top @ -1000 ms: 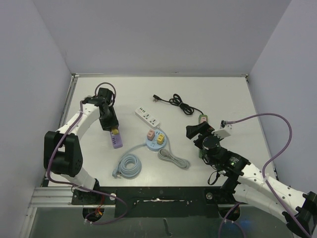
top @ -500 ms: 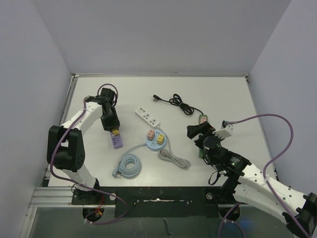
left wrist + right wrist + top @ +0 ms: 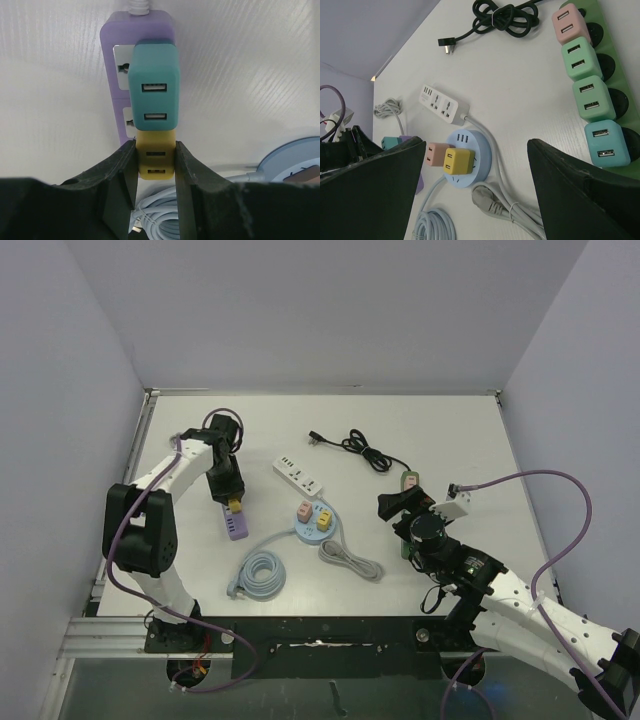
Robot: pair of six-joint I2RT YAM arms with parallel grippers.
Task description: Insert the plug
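Top view: the left pincer [image 3: 232, 502] is over on the left side of the surface [image 3: 450, 430], clamped on a little yellow plug [image 3: 234, 507] near the middle of the purple power strip [image 3: 237, 529]. The right pincer [image 3: 397, 503] hangs near the green power strip [image 3: 409, 480], fingers spread wide and holding nothing.

Left wrist cam: the yellow plug [image 3: 156, 160] is squeezed between both fingers [image 3: 120, 175], sitting on the purple strip [image 3: 116, 35] and butted up against a teal USB adapter [image 3: 154, 97] that's already on it. Can't tell if it's fully seated.

Right wrist cam: both fingers [image 3: 375, 190] are far apart. Between them sits a round blue socket hub [image 3: 470, 142] carrying pink and yellow adapters, with the green strip [image 3: 610, 55] and its row of adapters to the right.
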